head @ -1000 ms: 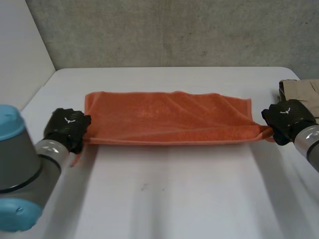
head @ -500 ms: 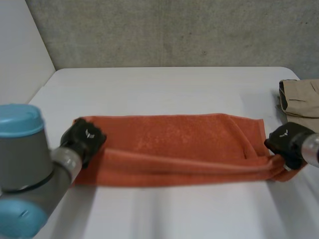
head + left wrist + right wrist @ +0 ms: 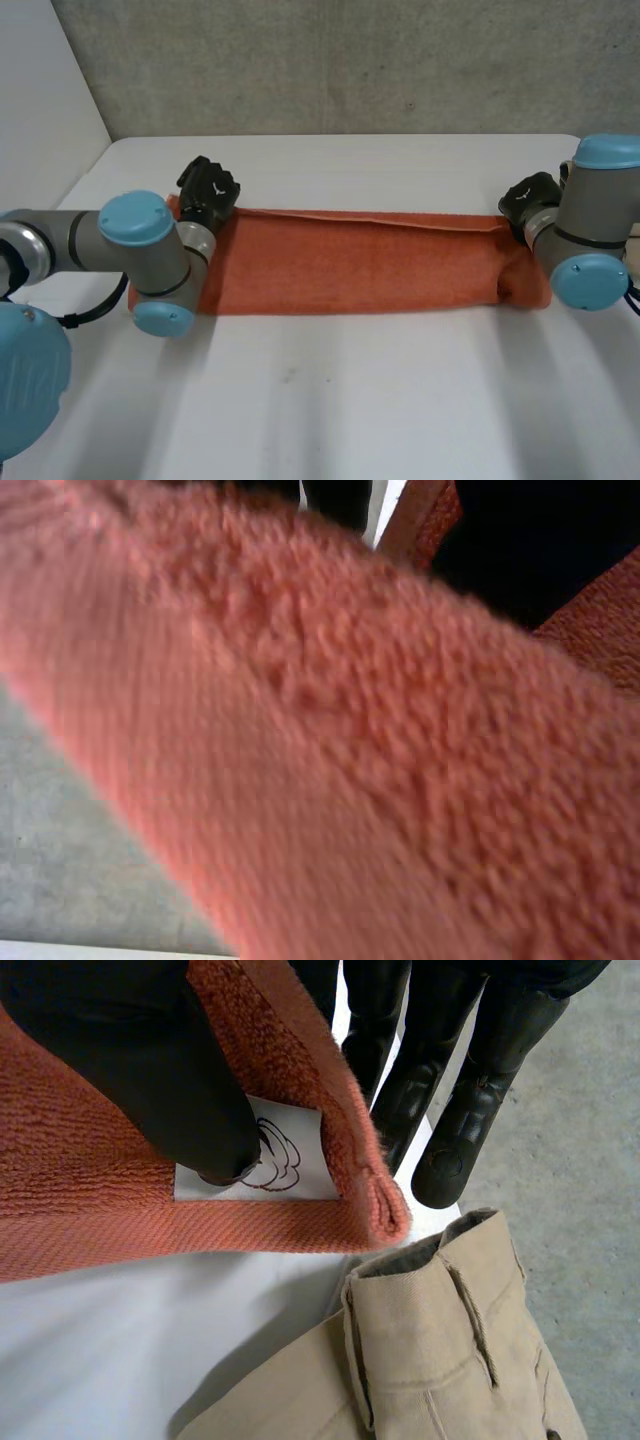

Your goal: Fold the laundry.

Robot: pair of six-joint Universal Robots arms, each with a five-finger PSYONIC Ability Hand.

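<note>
**We see the orange terry towel (image 3: 360, 265) stretched from the left hand (image 3: 207, 188) to the right hand (image 3: 528, 195)**

Nearest us, the bare white table (image 3: 350, 400) spreads in front of both hands. The orange terry towel rests on it, folded into a long narrow band that runs from one hand to the other.

The left hand sits at the band's far left corner. In its wrist view the cloth lies close under the palm, and we cannot tell whether this hand grips it.

The right hand is at the far right corner. Its thumb (image 3: 150, 1070) presses the cloth beside a white sewn-in label (image 3: 300, 1150). Its straight fingers (image 3: 440, 1070) stand on the other side of the hem, so we read the corner as pinched between them.

Just past those fingertips lie tan cotton trousers (image 3: 450, 1360), near the towel's corner. Beyond both hands rises a grey concrete wall (image 3: 350, 60).
</note>
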